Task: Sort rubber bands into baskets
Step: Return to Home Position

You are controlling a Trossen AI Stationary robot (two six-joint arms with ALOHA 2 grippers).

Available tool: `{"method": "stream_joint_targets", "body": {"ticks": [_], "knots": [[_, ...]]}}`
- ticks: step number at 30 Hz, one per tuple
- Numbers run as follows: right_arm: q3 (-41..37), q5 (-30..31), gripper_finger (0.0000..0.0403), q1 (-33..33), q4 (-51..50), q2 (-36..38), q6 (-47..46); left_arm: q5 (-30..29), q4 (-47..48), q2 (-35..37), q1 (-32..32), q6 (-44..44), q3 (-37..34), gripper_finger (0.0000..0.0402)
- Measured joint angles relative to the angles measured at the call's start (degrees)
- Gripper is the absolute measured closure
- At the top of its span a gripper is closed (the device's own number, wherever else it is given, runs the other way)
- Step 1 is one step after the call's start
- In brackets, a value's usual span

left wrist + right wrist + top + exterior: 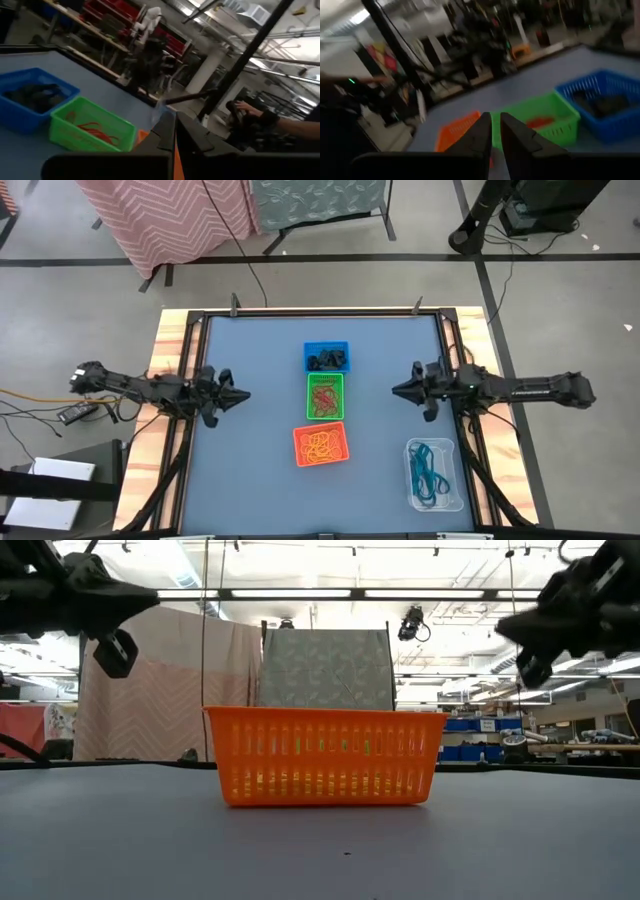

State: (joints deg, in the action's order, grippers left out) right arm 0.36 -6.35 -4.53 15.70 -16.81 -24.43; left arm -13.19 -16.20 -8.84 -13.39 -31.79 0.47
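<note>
Left gripper: 9 o'clock of table, fingers clenched, empty.
Right gripper: 3 o'clock, fingers slightly open, empty.
Green basket: centre; red bands inside.
Blue basket: 12 o'clock of green basket; black bands inside.
Orange basket: 6 o'clock of green basket; yellow bands inside.
Tub: 5 o'clock; teal bands inside.

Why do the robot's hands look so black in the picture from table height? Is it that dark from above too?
Low view: the ceiling lights shine from behind, so the left gripper and the right gripper show as dark shapes, and light glows through the slots of the orange basket. High view: no, the light falls evenly on the table, with no glare.
</note>
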Motion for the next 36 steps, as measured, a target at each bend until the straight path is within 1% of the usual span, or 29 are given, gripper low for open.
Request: {"method": "stream_joint_targets", "body": {"ticks": [6, 9, 13, 18, 26, 31, 32, 34, 36], "knots": [[0.0, 0.3, 0.0351, -0.1, 0.1, 11.5, 0.0, 0.0, 11.2, 8.9, 4.2, 0.0, 0.0, 0.0382], [0.0, 0.3, 0.0351, -0.4, 0.2, 16.8, 0.0, -0.4, 13.7, 8.8, 5.3, 0.0, 0.0, 0.0382], [0.0, 0.6, 0.0351, -0.6, 6.6, 16.0, 0.0, -0.6, 13.8, 8.9, 4.8, 0.0, 0.0, 0.0382], [0.0, 0.8, 0.0351, -0.6, 9.0, 16.2, 0.0, -0.7, 12.7, 8.9, 4.8, 0.0, 0.0, 0.0382], [0.0, 0.8, 0.0351, -0.6, 8.7, 16.2, 0.0, -0.7, 11.3, 8.8, 4.6, 0.0, 0.0, 0.0382], [0.0, 0.8, 0.0351, -0.6, 8.7, 16.0, 0.0, -0.7, 11.3, 8.8, 1.8, 0.1, 0.0, 0.0382], [0.0, 0.8, 0.0351, -0.6, 8.7, 16.0, 0.0, 0.2, 12.4, 8.8, 1.6, 3.1, 0.0, 0.0382], [0.0, 0.8, 0.0351, -0.6, 8.7, 16.0, 0.0, 2.1, 14.4, 8.8, 1.8, 16.0, 0.0, 0.0382], [0.0, 0.8, 0.0351, -0.5, 8.7, 16.0, 0.0, 2.4, 14.3, 8.8, 2.9, 26.0, 0.0, 0.0382]]}}
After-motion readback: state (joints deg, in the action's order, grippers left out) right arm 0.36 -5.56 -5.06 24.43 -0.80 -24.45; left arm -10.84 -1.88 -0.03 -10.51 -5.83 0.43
